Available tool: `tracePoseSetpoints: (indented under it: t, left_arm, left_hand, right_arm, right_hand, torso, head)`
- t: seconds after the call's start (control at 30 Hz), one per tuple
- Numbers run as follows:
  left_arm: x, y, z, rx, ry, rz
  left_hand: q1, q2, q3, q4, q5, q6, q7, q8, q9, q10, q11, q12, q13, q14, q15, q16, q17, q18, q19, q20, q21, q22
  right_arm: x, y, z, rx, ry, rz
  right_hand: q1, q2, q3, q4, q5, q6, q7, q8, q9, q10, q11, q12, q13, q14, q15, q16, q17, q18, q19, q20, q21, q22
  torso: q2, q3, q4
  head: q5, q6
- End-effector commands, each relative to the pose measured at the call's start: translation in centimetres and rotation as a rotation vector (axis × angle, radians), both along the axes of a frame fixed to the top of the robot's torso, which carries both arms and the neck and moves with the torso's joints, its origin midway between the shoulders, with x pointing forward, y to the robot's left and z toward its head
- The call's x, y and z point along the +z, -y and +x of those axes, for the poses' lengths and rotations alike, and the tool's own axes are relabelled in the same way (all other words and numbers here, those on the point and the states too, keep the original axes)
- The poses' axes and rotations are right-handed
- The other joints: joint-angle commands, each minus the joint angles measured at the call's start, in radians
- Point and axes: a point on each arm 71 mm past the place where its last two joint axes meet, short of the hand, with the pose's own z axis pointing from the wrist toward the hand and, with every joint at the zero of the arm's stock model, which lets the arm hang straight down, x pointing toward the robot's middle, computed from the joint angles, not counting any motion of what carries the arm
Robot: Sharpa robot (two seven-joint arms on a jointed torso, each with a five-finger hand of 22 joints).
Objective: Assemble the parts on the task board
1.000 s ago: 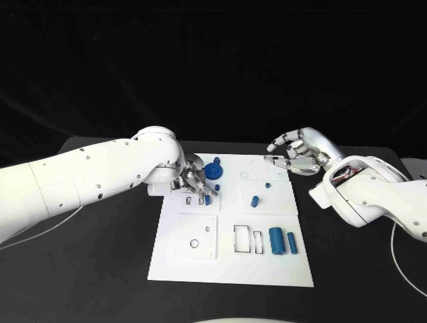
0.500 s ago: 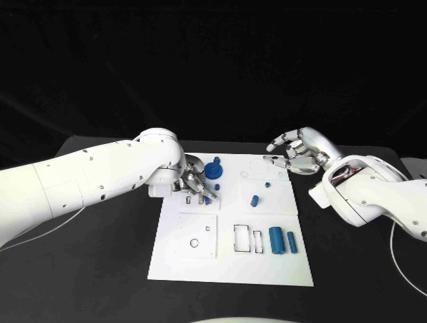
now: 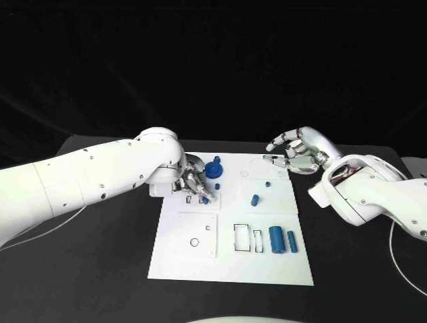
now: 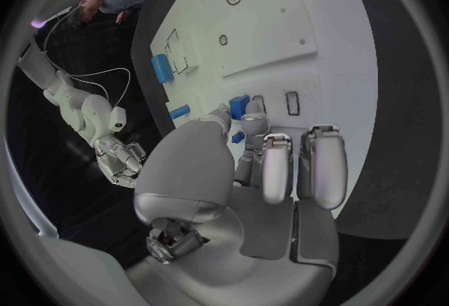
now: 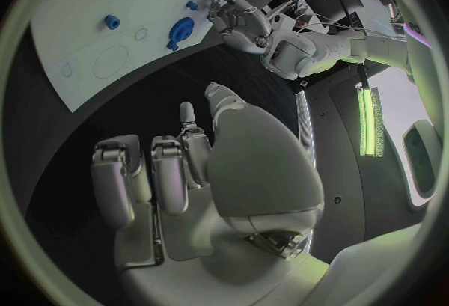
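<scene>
- The white task board [image 3: 235,262] is lying in the middle of the black table [image 3: 97,269], with its long side running from 12 o'clock to 6 o'clock in the head view.
- The left hand [image 3: 193,182] is reaching down over the board's 10 o'clock part. Its fingertips [image 4: 245,123] are sitting right at a small blue part [image 4: 239,105] beside two little slots. I cannot tell if the fingers are pinching that part or only touching it.
- A round blue gear part [image 3: 213,173] is sitting just beside that hand, toward 12 o'clock.
- A short blue peg [image 3: 255,200] is lying near the board's middle, with its long side pointing almost toward 12 o'clock, tipped a little to 1 o'clock.
- Two blue cylinders [image 3: 283,241] are lying side by side at the board's 5 o'clock part. Both are pointing from 12 to 6 o'clock. The left one is thicker.
- The right hand [image 3: 296,153] is hanging over the board's 2 o'clock corner. Its fingers are loosely curled and spread apart, and it is holding nothing.
</scene>
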Motion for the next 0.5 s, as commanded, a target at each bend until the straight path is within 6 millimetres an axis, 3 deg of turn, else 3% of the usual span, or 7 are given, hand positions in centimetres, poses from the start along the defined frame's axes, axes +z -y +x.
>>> tracePoseSetpoints:
  t: [0.03, 0.13, 0.17, 0.23, 0.33, 0.5]
  left_arm:
    - [-0.12, 0.08, -0.18, 0.011, -0.024, -0.033]
    - [-0.1, -0.01, -0.21, 0.02, -0.032, -0.047]
    - [-0.1, -0.05, -0.22, 0.024, -0.035, -0.053]
    - [-0.08, -0.11, -0.24, 0.03, -0.04, -0.062]
    - [-0.04, -0.3, -0.28, 0.042, -0.047, -0.077]
    - [0.1, -0.72, -0.36, 0.057, -0.051, -0.093]
  left_hand:
    - [0.002, -0.048, 0.163, -0.001, 0.007, 0.001, -0.006, 0.004, 0.025, -0.003, -0.007, -0.005, -0.004, 0.095, 0.005, 0.004, 0.232, -0.02, 0.03, -0.005, 0.005, 0.01]
    - [-0.036, -0.102, 0.371, -0.055, 0.008, -0.009, 0.0, 0.023, 0.062, 0.004, 0.0, -0.002, -0.005, 0.094, -0.005, 0.0, 0.228, -0.019, 0.03, -0.008, 0.005, 0.012]
    - [-0.053, -0.114, 0.408, -0.075, 0.003, -0.011, -0.001, 0.029, 0.072, 0.007, -0.003, 0.001, -0.004, 0.094, -0.005, 0.0, 0.228, -0.02, 0.031, -0.007, 0.006, 0.014]
    - [-0.083, -0.121, 0.478, -0.114, 0.006, -0.015, -0.004, 0.042, 0.094, 0.011, -0.003, 0.003, -0.003, 0.093, -0.005, -0.001, 0.226, -0.02, 0.031, -0.007, 0.006, 0.015]
    - [-0.102, -0.126, 0.541, -0.16, 0.004, -0.022, -0.006, 0.057, 0.118, 0.017, -0.003, 0.009, 0.002, 0.092, -0.006, -0.004, 0.222, -0.02, 0.031, -0.006, 0.005, 0.015]
    - [-0.118, -0.127, 0.566, -0.179, 0.003, -0.024, -0.005, 0.063, 0.13, 0.021, -0.003, 0.013, 0.005, 0.092, -0.005, -0.005, 0.22, -0.02, 0.031, -0.006, 0.006, 0.017]
  right_arm:
    - [-0.14, -0.15, -0.02, 0.014, -0.007, -0.014]
    - [-0.18, -0.14, 0.0, 0.014, -0.009, -0.015]
    - [-0.19, -0.13, 0.0, 0.014, -0.009, -0.015]
    - [-0.21, -0.11, 0.01, 0.013, -0.01, -0.016]
    - [-0.24, -0.06, 0.03, 0.012, -0.012, -0.017]
    - [-0.26, 0.0, 0.05, 0.01, -0.013, -0.018]
  right_hand:
    - [-0.01, 0.0, 0.005, -0.001, 0.006, -0.008, 0.0, 0.007, 0.001, 0.0, -0.005, -0.003, 0.109, 0.093, -0.007, -0.005, 0.221, -0.014, 0.105, -0.006, 0.004, 0.263]
    - [-0.01, 0.0, 0.007, -0.002, 0.01, -0.009, 0.0, 0.007, 0.002, -0.001, -0.006, -0.004, 0.108, 0.093, -0.007, -0.005, 0.221, -0.014, 0.105, -0.006, 0.004, 0.263]
    - [-0.01, 0.0, 0.007, -0.002, 0.01, -0.009, 0.0, 0.007, 0.002, -0.001, -0.006, -0.004, 0.108, 0.093, -0.007, -0.005, 0.221, -0.014, 0.105, -0.006, 0.004, 0.263]
    - [-0.01, 0.0, 0.008, -0.002, 0.012, -0.009, -0.001, 0.008, 0.002, -0.001, -0.006, -0.003, 0.109, 0.093, -0.007, -0.005, 0.221, -0.014, 0.105, -0.006, 0.004, 0.263]
    - [-0.01, 0.0, 0.01, -0.003, 0.017, -0.01, -0.001, 0.009, 0.003, -0.001, -0.006, -0.004, 0.108, 0.093, -0.007, -0.005, 0.22, -0.014, 0.105, -0.006, 0.004, 0.263]
    - [-0.01, 0.0, 0.01, -0.003, 0.017, -0.01, -0.001, 0.009, 0.003, -0.001, -0.006, -0.004, 0.108, 0.093, -0.007, -0.005, 0.22, -0.014, 0.105, -0.006, 0.004, 0.263]
  torso:
    - [0.0, 0.0002, -0.0007]
    - [0.0, 0.0006, -0.0011]
    - [0.0, 0.0008, -0.0013]
    - [0.0, 0.0008, -0.0012]
    - [0.001, 0.001, -0.0004]
    - [-0.001, 0.0017, 0.0016]
  head:
    - [0.0, -0.001]
    - [-0.001, -0.002]
    - [-0.001, -0.002]
    - [-0.002, -0.003]
    - [-0.003, -0.003]
    - [-0.002, -0.004]
